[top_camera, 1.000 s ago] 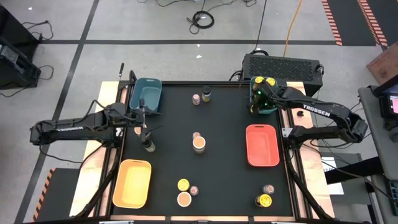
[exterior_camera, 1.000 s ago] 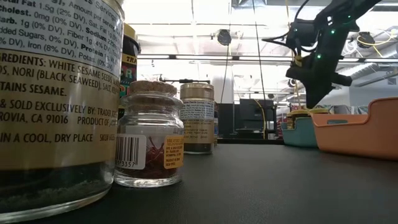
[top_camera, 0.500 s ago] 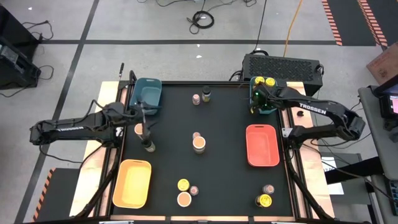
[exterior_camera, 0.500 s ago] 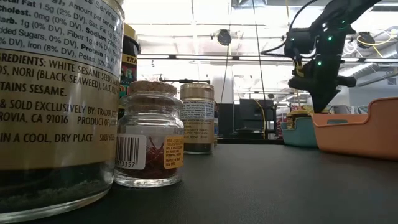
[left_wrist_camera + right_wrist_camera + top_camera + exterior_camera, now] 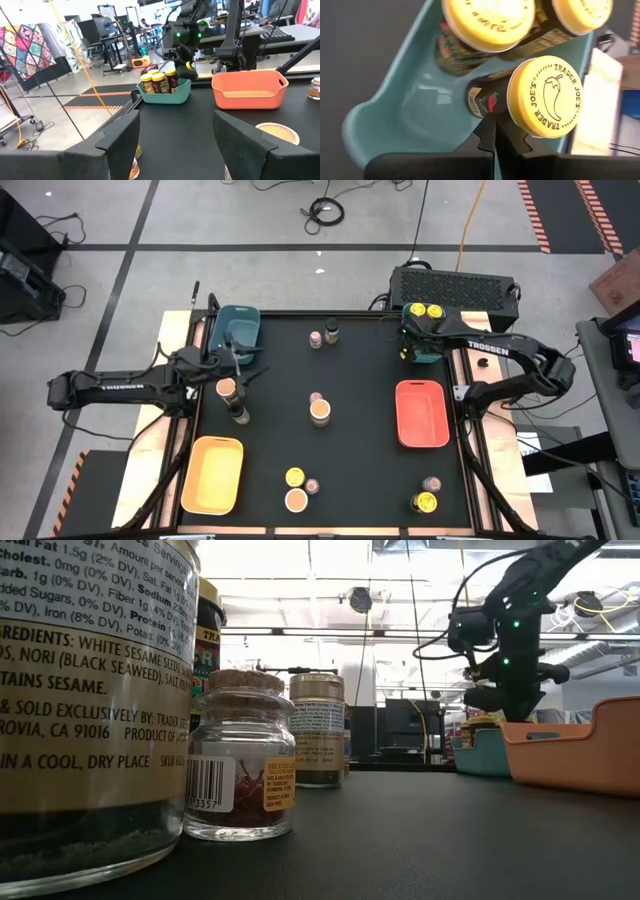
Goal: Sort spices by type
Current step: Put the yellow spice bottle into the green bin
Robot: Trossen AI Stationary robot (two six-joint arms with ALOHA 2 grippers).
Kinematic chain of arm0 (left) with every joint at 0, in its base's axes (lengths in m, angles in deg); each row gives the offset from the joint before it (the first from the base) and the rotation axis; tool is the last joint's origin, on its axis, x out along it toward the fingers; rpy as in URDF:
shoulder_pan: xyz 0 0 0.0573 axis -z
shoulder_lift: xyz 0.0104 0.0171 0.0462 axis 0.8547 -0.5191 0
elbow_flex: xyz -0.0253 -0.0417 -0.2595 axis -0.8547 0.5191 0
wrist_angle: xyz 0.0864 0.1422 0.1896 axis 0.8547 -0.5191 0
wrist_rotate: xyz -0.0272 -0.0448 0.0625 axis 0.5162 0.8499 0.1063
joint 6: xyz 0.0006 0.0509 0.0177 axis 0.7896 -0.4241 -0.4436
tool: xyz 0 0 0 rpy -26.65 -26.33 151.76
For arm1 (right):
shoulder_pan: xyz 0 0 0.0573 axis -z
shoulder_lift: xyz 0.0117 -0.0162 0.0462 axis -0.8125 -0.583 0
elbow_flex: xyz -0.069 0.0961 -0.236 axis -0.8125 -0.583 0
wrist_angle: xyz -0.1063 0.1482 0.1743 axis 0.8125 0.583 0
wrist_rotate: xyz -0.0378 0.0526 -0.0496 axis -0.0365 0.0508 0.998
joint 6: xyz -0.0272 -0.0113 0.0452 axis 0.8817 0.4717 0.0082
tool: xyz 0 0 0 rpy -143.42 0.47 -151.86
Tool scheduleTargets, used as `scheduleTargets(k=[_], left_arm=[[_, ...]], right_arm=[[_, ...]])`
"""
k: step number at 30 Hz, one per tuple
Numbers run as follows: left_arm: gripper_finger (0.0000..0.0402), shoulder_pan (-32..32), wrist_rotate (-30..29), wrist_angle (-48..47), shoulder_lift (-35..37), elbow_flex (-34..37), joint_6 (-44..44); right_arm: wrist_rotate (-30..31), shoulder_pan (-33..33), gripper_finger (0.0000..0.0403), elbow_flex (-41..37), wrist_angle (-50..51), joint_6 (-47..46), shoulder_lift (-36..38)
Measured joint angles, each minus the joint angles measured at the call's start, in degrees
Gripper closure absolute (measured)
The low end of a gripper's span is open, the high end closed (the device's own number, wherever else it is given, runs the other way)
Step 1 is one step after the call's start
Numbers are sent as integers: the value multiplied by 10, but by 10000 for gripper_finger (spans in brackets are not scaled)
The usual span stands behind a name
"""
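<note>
Three yellow-lidded spice jars (image 5: 545,97) stand in the teal tray (image 5: 425,332) at the far right. My right gripper (image 5: 492,127) is shut and points steeply down into that tray, its tips beside the nearest jar. It also shows in the left wrist view (image 5: 177,50). My left gripper (image 5: 175,145) is open and level near the blue tray (image 5: 235,330), with nothing between its fingers. A tan-lidded jar (image 5: 227,388) and a dark-lidded jar (image 5: 240,416) stand on the table just near of it. My right gripper's shut fingertips (image 5: 487,131) stand right by the dark body (image 5: 482,97) of the nearest yellow-lidded jar, coming from above at a slant. I cannot tell whether they touch it.
Other jars stand at the far middle (image 5: 323,335), the table's centre (image 5: 320,410), the near middle (image 5: 296,500) and the near right (image 5: 426,502). An orange tray (image 5: 421,413) lies on the right and a yellow tray (image 5: 213,473) at the near left. Large jars (image 5: 240,755) stand close before the low camera.
My right gripper has sunk toward the teal tray and tipped steeper, staying shut. My left gripper has tipped up from pointing down to level, uncovering the tan-lidded jar that stands beside the dark-lidded one.
</note>
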Motion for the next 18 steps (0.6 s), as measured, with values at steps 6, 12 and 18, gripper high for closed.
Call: scheduleTargets(k=[6, 12, 18], left_arm=[[150, 0, 0, -2, 0, 0, 1], [150, 0, 0, -2, 0, 0, 2], [150, 0, 1, -3, 0, 0, 2]], right_arm=[[34, 8, 403, 0, -33, 1, -23], [49, 18, 403, 0, -70, 16, -53], [17, 13, 403, 0, -76, 25, -53]])
